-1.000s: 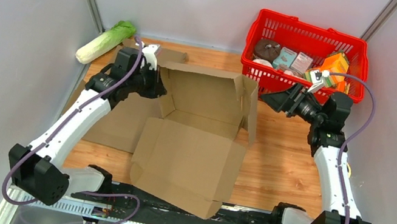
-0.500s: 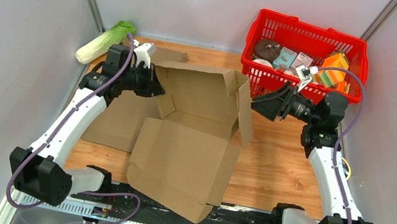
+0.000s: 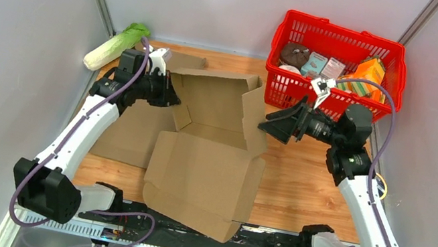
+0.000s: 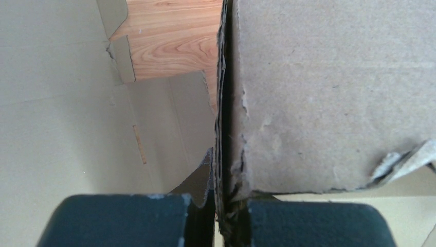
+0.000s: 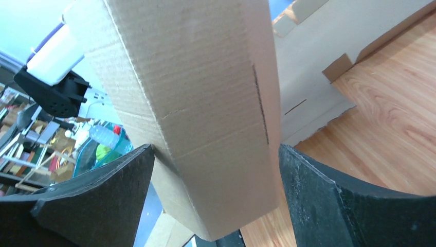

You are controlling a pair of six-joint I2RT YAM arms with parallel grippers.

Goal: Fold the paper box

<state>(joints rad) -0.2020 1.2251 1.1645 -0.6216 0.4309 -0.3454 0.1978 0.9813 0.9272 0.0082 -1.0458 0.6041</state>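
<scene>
Brown paper box (image 3: pixel 204 175), partly folded, side flaps raised

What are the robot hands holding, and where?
Left gripper pinches the box by the edge of its left flap. Right gripper stands open around the right flap, not clearly squeezing.

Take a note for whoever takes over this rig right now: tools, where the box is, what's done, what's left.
Left tool: shut on the edge of the left flap.
Right tool: jaws wide, with the right flap between them; firm grip unclear.
Box: open, between the arms; back wall and both side flaps stand, front panel lies flat toward the bases.
Done: walls raised.
Left: probably fold the side flaps in and close the front panel.
</scene>
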